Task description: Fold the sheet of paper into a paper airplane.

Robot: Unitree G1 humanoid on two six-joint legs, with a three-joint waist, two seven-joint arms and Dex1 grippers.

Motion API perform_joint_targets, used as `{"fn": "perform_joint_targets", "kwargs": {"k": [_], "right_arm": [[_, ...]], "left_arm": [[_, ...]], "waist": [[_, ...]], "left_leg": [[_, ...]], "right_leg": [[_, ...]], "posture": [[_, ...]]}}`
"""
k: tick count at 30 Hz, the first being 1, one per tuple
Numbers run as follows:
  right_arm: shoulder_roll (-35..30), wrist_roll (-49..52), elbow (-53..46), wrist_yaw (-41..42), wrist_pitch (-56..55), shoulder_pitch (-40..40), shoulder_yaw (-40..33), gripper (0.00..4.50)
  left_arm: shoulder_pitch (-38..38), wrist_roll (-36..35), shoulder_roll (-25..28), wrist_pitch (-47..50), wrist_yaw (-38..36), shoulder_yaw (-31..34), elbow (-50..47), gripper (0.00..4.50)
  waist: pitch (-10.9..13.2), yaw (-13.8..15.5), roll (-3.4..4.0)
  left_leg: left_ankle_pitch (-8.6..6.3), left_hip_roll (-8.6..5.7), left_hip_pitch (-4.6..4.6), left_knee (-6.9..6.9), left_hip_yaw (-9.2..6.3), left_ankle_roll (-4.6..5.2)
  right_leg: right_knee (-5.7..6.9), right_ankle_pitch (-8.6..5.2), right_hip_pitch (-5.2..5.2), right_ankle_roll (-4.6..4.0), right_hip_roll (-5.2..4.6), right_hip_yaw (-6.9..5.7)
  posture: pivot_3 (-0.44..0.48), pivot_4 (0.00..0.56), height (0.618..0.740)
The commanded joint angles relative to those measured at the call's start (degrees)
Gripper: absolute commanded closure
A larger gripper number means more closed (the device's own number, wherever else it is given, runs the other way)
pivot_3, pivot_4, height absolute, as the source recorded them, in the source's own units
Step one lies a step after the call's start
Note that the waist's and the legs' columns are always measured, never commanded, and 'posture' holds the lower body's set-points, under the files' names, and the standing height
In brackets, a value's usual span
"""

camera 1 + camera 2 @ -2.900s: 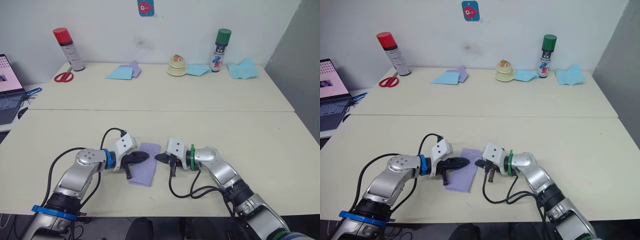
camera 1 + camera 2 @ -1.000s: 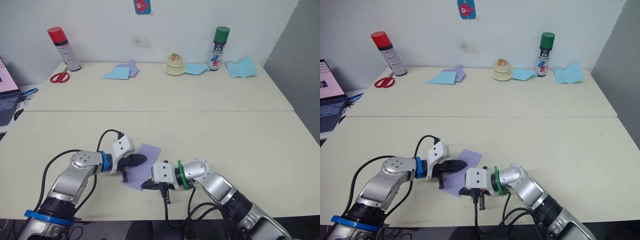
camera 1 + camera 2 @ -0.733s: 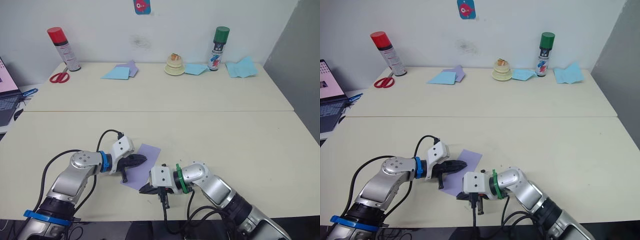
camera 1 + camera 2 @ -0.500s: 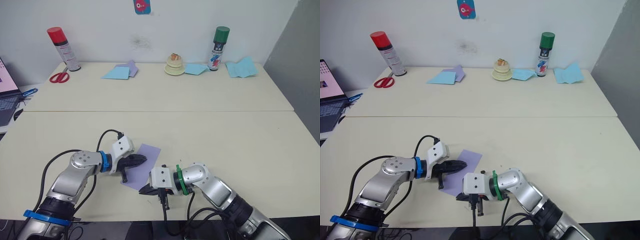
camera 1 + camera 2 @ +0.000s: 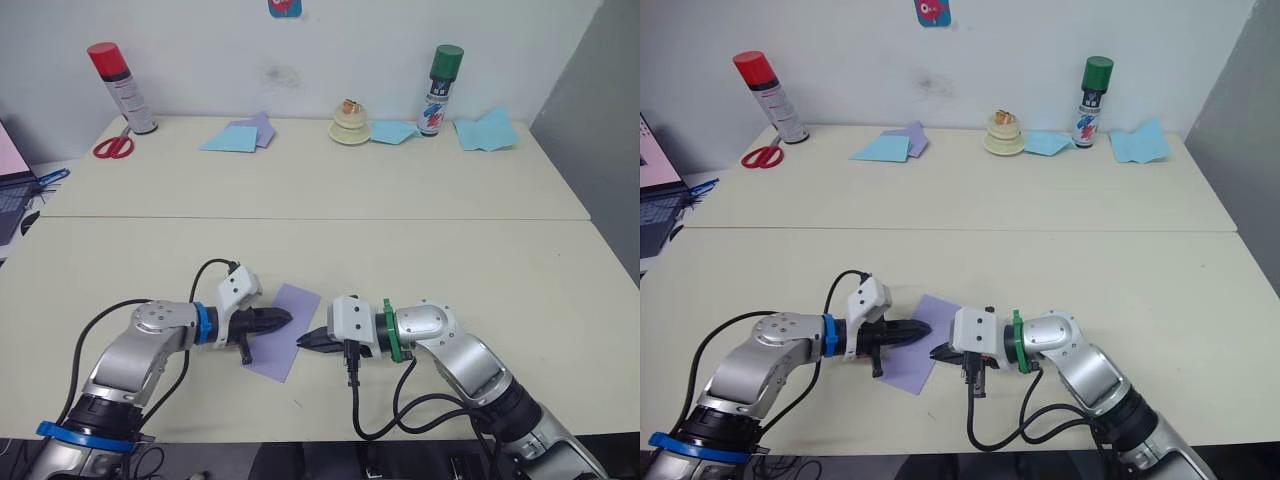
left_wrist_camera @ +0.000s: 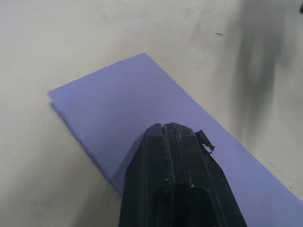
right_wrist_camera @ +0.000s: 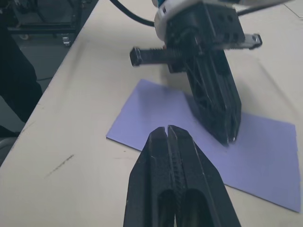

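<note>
Head eyes look down over the table (image 5: 420,250); wrist cameras view close, sharing the sheet of paper (image 7: 255,151).

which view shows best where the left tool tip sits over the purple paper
The right wrist view: the left tool tip is just above the sheet of paper. Head views show it side-on; the left wrist view hides the gap.

A cream worktop (image 5: 420,250) fills most of the frame, with a seam running across it at mid-height. At the upper left stands a red-capped spray can (image 5: 110,85), with red scissors (image 5: 112,147) lying just beside it. Right of these, near the top centre, lies a light blue paper (image 5: 228,139) with a small lavender scrap (image 5: 262,125) touching it. At top centre sits a cream stacked object (image 5: 349,127), a blue paper (image 5: 394,132) next to it, then a green-capped spray can (image 5: 437,88). More blue paper (image 5: 486,131) lies at the upper right. A laptop (image 5: 14,170) shows at the left edge. A sticker (image 5: 933,10) is on the wall.
</note>
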Motion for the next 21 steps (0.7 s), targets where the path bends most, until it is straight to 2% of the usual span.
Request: {"fn": "perform_joint_targets", "kwargs": {"k": [1, 6, 10, 21], "right_arm": [[-1.67, 2.02, -5.31, 0.2, 1.35, -0.96, -2.33, 4.46], [-5.24, 3.98, -8.32, 1.35, 3.66, -1.95, -4.0, 4.46], [-7.0, 5.35, -9.06, 1.89, 4.86, -2.81, -4.79, 4.46], [-8.31, 7.03, -11.63, 0.99, 7.28, -2.06, -4.67, 4.46]], "left_arm": [[0.95, -2.44, 3.44, 1.08, -1.17, 4.61, -4.18, 4.5], [4.93, -2.17, 7.43, 0.02, -2.39, 7.56, -4.67, 4.5], [7.67, 1.4, 9.56, -5.53, -3.65, 6.51, -3.07, 4.5], [7.53, 3.63, 7.9, -9.93, -4.04, 3.5, -0.66, 4.5]], "waist": [[0.0, 0.02, 0.0], [0.02, 0.04, 0.01], [0.07, 0.08, 0.02], [0.07, 0.13, 0.01]], "left_leg": [[0.0, 0.0, -0.16, 0.02, -0.01, -0.01], [0.0, -0.02, -0.23, 0.06, 0.02, -0.01], [0.0, -0.02, -0.22, 0.06, 0.01, -0.01], [0.0, -0.01, -0.24, 0.11, 0.01, 0.0]], "right_leg": [[0.0, 0.0, -0.15, 0.0, 0.0, -0.01], [-0.02, 0.0, -0.22, 0.01, -0.04, 0.02], [-0.01, 0.0, -0.22, 0.01, -0.04, 0.01], [0.02, 0.0, -0.22, 0.01, -0.04, -0.01]], "posture": [[0.0, 0.15, 0.725], [0.0, 0.15, 0.725], [0.0, 0.15, 0.725], [0.0, 0.15, 0.725]]}}
